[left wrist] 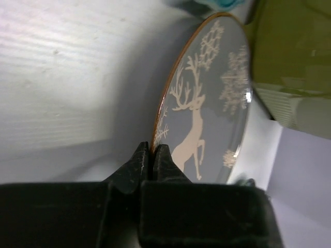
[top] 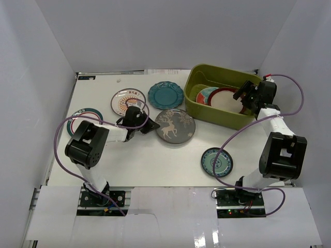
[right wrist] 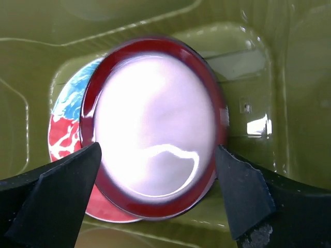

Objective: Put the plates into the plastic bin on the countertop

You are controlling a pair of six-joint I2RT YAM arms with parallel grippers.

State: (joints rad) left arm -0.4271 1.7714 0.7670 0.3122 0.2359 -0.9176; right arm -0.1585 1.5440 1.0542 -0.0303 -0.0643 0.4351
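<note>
My left gripper (top: pixel 153 125) (left wrist: pixel 153 151) is shut on the near-left rim of the grey deer plate (top: pixel 177 127) (left wrist: pixel 212 98), which lies about flat at mid-countertop (top: pixel 129 155). My right gripper (top: pixel 247 98) (right wrist: pixel 158 155) is open and empty over the olive-green bin (top: pixel 204 111) (right wrist: pixel 258 51). Below it the dark-rimmed cream plate (top: pixel 226 99) (right wrist: pixel 155 124) rests on the red-teal floral plate (top: pixel 206 94) (right wrist: pixel 64 129) inside the bin. On the countertop lie the orange sunburst plate (top: pixel 126 101), scalloped teal plate (top: pixel 166 95), green-rimmed white plate (top: pixel 81 116) and small teal patterned plate (top: pixel 216 161).
White walls close in the countertop on the left, back and right. The bin's wall (left wrist: pixel 295 57) stands just beyond the deer plate's far edge. The purple cables (top: pixel 59 150) loop beside each arm.
</note>
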